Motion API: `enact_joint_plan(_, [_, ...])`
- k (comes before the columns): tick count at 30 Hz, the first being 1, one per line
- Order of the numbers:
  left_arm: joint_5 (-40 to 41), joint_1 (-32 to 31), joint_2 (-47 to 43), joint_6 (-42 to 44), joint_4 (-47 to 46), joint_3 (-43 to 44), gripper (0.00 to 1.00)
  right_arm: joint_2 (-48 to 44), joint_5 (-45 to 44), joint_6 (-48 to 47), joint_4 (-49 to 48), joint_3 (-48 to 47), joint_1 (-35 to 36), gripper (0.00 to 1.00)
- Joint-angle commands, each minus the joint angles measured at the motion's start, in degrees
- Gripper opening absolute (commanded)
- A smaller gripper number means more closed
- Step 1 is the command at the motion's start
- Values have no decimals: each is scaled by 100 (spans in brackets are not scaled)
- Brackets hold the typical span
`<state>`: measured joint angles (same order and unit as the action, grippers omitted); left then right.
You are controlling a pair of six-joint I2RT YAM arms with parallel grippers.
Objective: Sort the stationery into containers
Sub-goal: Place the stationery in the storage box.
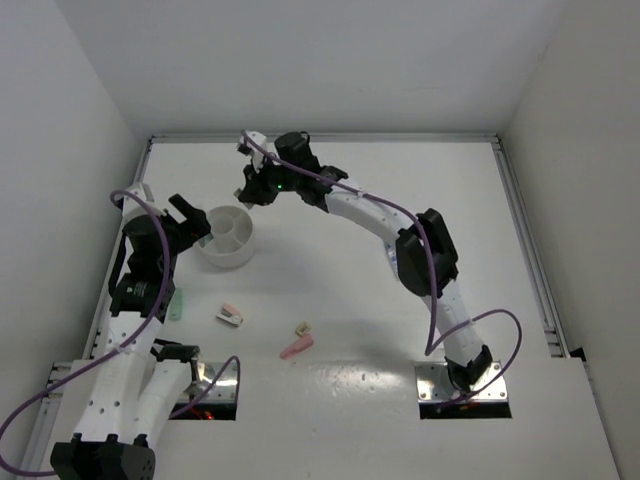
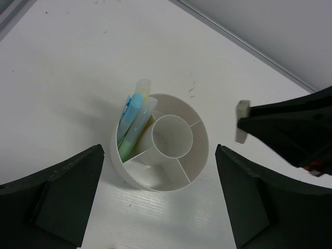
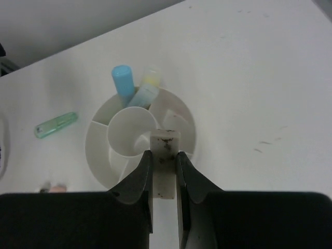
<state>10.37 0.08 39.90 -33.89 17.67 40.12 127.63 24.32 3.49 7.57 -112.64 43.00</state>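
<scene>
The right hand (image 3: 163, 155) pinches a small whitish eraser (image 3: 165, 142) upright in the air, close by the white divided bowl (image 3: 96, 155). The left hand (image 1: 190, 220) stands wide beside the bowl, holding nothing. A blue highlighter (image 3: 123, 80) and a yellow highlighter (image 3: 144, 93) lean in one outer compartment. A green highlighter (image 3: 56, 124) lies on the bench (image 3: 259, 78).

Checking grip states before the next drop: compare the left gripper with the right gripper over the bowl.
The left gripper stands wide open and empty; the right gripper is shut on a small whitish block. In the top view the left gripper hangs at the left side of the bowl, the right gripper at its far side. Both have black fingers and look down on the bowl.
</scene>
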Motion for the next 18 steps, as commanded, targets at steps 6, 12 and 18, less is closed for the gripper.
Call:
enact_joint_plan(6, [35,36,-18,31,-124,101,94,622,425,390,-811,-390,173,0])
enact_joint_plan(12, [35,151,-17,31,-124,101,94,745,522,196,-573,-671,50,0])
enact_joint_plan(18, [35,221,-17,31,-124,101,94,956,460,196,-791,-962,50,0])
